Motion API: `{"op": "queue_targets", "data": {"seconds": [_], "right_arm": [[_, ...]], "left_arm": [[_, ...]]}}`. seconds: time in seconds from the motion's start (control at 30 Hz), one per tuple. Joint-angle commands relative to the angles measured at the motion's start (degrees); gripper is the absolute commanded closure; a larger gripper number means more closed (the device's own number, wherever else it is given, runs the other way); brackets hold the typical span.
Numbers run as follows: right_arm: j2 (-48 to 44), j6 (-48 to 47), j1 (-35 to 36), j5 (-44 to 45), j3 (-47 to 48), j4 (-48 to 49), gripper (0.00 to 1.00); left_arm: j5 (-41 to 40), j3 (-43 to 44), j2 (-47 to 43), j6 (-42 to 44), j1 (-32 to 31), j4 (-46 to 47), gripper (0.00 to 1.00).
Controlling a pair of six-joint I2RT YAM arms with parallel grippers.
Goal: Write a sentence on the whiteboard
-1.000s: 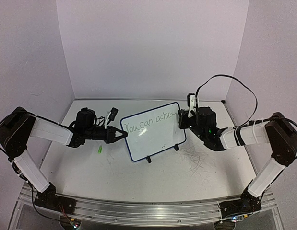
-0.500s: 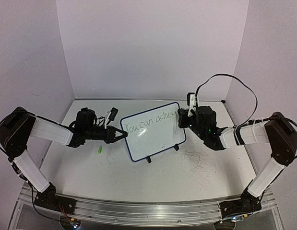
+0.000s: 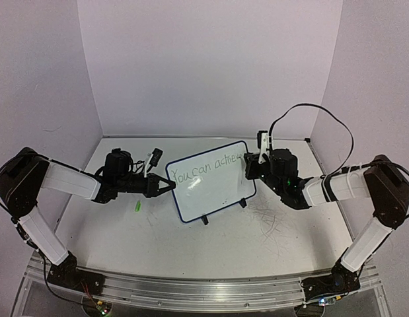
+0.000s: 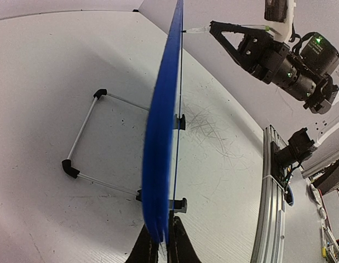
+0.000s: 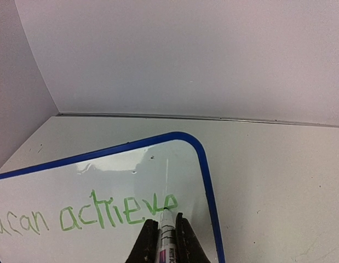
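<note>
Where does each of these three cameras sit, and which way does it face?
Top camera: high behind the arms, looking down at the table; both arms show, left hand pinching the whiteboard, right hand opposite.
Left wrist: on the left arm, sighting along the whiteboard's blue edge; own fingers below.
Right wrist: on the right arm, looking past own fingers and marker at the green writing.
Shared: all see the whiteboard.

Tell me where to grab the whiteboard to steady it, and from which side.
Its left edge, from the left side, pinching across the thin panel as the left gripper does. The whiteboard stands on feet, and the marker works near its right edge.
</note>
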Motion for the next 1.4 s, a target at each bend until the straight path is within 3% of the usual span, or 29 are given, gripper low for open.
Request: {"op": "queue_targets", "data": {"seconds": [0.0,0.43,0.5,0.67,0.77,1.0,1.37], "right_arm": [[-0.47,0.88,0.35,-0.65,-1.55,-0.41,1.0],[-2.49,-0.16,0.35,8.07,-1.23,0.35,1.0],[-4.92,-0.74,0.35,5.49,-2.48,1.35,1.0],[-10.54,-3.08,1.13,-17.78,-7.16,5.02,1.0],[-7.39,-6.58,5.2,-21.96,-5.83,4.61,1.0],[3.86,-13.8,16.23,-16.01,6.25,-2.16,1.0],[10.8,-17.97,21.81,-12.68,13.75,-6.47,1.0]], "left_arm": [[-3.29,0.93,1.15,4.21,0.11,-3.71,1.0],[-3.47,0.85,1.25,4.19,0.11,-3.71,1.0],[-3.53,0.92,1.36,4.12,0.09,-3.72,1.0],[-3.88,1.13,1.48,3.68,0.11,-3.71,1.0],[-3.94,1.49,1.73,3.37,0.11,-3.73,1.0],[-4.89,1.11,0.89,2.73,0.07,-4.42,1.0],[-4.51,2.13,2.0,2.58,0.01,-4.93,1.0]]}}
